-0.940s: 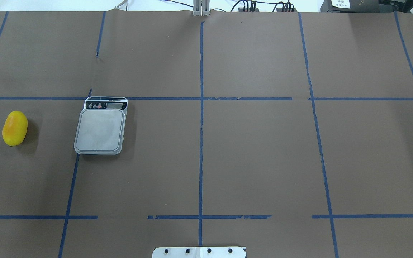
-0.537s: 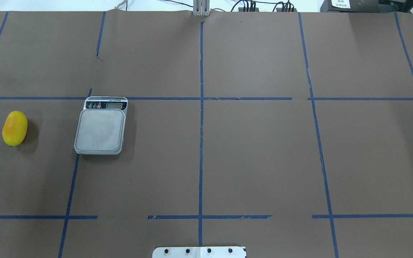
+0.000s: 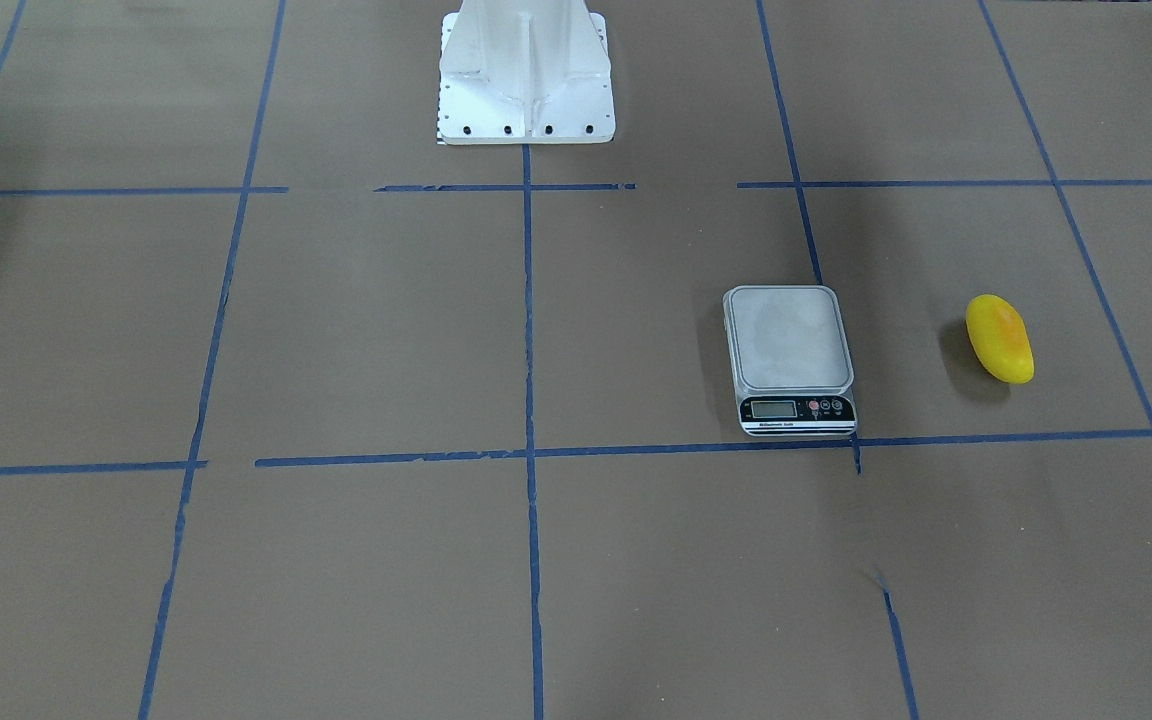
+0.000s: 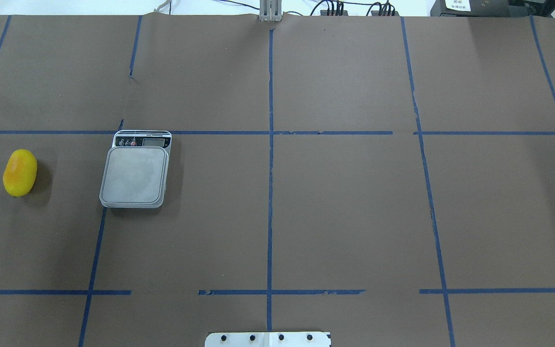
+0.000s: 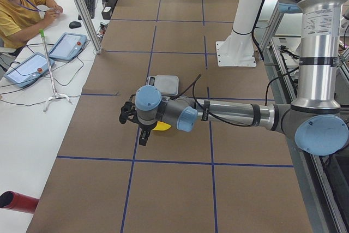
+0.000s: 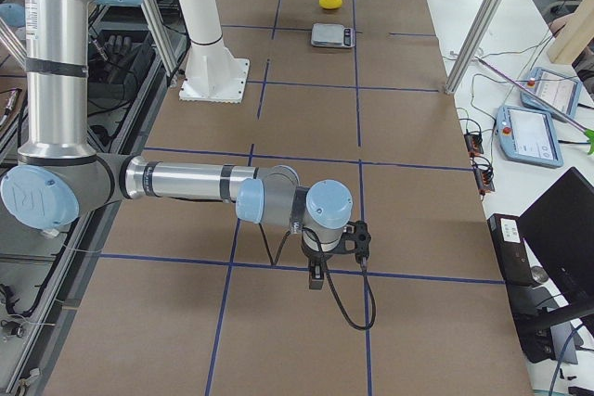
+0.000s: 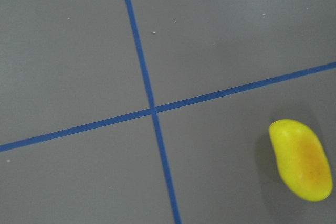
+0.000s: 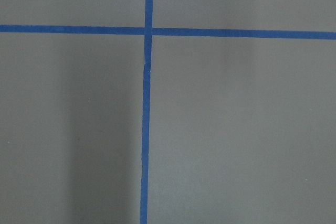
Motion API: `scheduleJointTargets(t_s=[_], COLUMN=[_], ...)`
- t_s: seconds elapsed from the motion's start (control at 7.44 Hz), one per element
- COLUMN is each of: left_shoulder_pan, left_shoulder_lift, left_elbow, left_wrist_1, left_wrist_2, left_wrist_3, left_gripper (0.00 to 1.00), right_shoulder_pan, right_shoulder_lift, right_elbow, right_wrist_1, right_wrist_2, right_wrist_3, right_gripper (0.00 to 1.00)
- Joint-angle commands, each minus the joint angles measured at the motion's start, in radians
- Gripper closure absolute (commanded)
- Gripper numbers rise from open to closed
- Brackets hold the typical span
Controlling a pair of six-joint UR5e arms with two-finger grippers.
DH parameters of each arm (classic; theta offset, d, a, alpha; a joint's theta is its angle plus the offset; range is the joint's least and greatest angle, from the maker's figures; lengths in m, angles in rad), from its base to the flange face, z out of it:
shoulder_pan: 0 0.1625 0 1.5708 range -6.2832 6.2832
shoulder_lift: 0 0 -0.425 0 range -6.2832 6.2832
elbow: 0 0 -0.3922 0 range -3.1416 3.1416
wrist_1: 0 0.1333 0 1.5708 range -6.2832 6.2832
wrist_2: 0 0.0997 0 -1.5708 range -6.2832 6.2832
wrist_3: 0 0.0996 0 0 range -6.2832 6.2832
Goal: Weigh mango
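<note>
Fingers of the left gripper [image 5: 143,136], spread not discernible, are being held near the mango [image 4: 19,172], laid parallel left of the scale [image 4: 134,175].

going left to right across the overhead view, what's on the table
mango → scale → white base plate, at the near edge

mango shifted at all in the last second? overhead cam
No. In the overhead view the mango sits where it was, with the same gap to the scale on its right and the same tilt.
</note>
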Motion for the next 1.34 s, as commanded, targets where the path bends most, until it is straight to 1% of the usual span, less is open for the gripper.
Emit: scheduleJointTargets(t_s=[0.0,0.13,0.27,0.4,0.67,0.94,1.21], left_shoulder_pan=[0.163,0.218,0.303,0.347,0.444,0.454,0.463], left_shoulder_lift=[0.002,0.002,0.005,0.013,0.005,-0.005,-0.062], left_elbow=[-0.063,-0.076,-0.072,-0.055,0.005,0.086,0.164], left_wrist_1=[-0.051,-0.051,-0.077,-0.125,-0.19,-0.279,-0.287], left_wrist_2=[0.088,0.131,0.174,0.214,0.274,0.274,0.274], left_wrist_3=[-0.278,-0.411,-0.49,-0.573,-0.643,-0.638,-0.64], left_gripper=[0.0,0.0,0.0,0.0,0.0,0.0,0.0], right_shoulder_pan=[0.0,0.0,0.0,0.0,0.0,0.0,0.0], right_shoulder_lift=[0.0,0.0,0.0,0.0,0.0,0.0,0.0], right_elbow=[0.0,0.0,0.0,0.0,0.0,0.0,0.0], right_wrist_1=[0.0,0.0,0.0,0.0,0.0,0.0,0.0], right_wrist_2=[0.0,0.0,0.0,0.0,0.0,0.0,0.0], right_wrist_3=[0.0,0.0,0.0,0.0,0.0,0.0,0.0], right_gripper=[0.0,0.0,0.0,0.0,0.0,0.0,0.0])
